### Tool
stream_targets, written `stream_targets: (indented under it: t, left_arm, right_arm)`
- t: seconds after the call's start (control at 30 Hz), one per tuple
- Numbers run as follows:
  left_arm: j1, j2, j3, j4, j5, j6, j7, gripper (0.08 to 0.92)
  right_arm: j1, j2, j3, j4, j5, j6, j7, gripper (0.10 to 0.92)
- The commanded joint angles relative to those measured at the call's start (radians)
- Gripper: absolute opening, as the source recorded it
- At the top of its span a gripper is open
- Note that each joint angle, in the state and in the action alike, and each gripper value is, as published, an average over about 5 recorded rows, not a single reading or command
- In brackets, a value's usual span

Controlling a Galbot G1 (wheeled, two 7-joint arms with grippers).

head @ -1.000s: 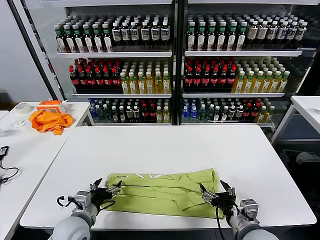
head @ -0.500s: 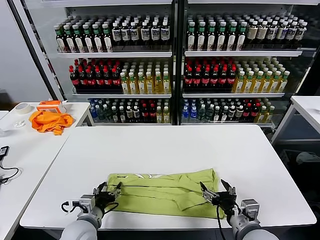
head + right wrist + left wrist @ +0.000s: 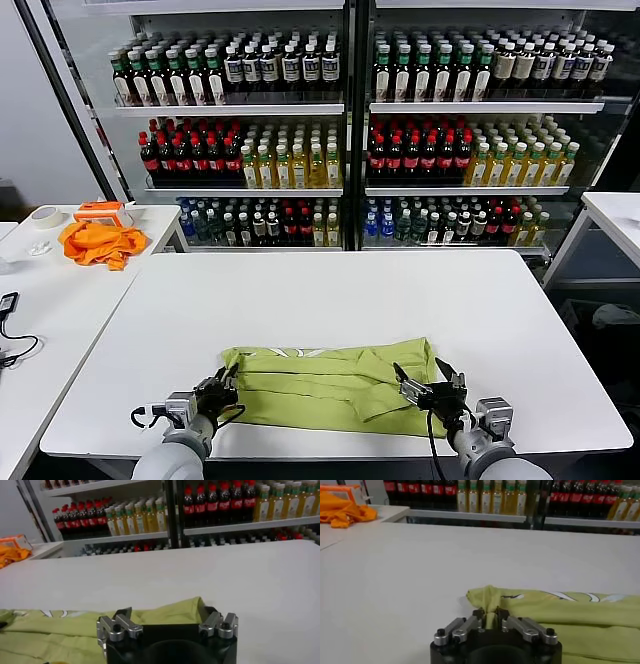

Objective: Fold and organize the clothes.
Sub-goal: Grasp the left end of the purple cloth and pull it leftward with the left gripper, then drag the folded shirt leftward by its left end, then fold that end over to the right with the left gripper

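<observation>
The black right pincer [image 3: 167, 622], metal fingers [image 3: 118, 626] spread wide, sits over the folded yellow-green cotton T-shirt [image 3: 65, 630] on the white worktop [image 3: 200, 575]; bottle shelves [image 3: 150, 510] stand behind.

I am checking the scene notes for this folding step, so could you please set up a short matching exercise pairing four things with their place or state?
Things:
1. left gripper
2. right gripper
3. yellow-green T-shirt
4. orange garment

Place or state:
A. heaped on the side table at the robot's left
B. jaws open at the shirt's right end
C. jaws pinching the shirt's left corner
D. lying folded along the near edge of the white table

Pairs: 1-C, 2-B, 3-D, 4-A
</observation>
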Motion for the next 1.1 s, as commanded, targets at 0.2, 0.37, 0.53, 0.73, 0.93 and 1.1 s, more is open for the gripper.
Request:
stream_targets:
  t: [0.2,0.37,0.53,0.73,0.93,1.1]
  left_arm:
    - [0.019,0.059,-0.120,-0.068,0.342,0.080,0.029,0.094]
    - [0.083,0.147,-0.291,-0.115,0.410,0.142,0.034,0.094]
    - [0.175,0.243,-0.486,-0.106,0.411,0.155,0.049,0.094]
    - [0.208,0.285,-0.548,-0.168,0.368,0.155,0.071,0.094]
    - [0.144,0.200,-0.400,-0.289,0.065,0.155,0.075,0.094]
    - [0.078,0.113,-0.261,-0.312,-0.068,0.154,0.085,0.094]
  right_arm:
    - [0.014,-0.010,-0.002,-0.004,0.001,0.002,0.001,0.823]
    - [0.032,-0.012,0.003,-0.010,0.002,0.003,-0.002,0.823]
    - [0.056,-0.004,0.001,-0.027,0.002,0.005,-0.004,0.823]
    - [0.069,0.004,-0.005,-0.034,0.002,0.006,-0.004,0.823]
    - [0.060,0.002,0.009,-0.035,0.000,0.008,-0.004,0.823]
    - [0.049,0.009,0.024,-0.042,-0.007,0.011,-0.004,0.823]
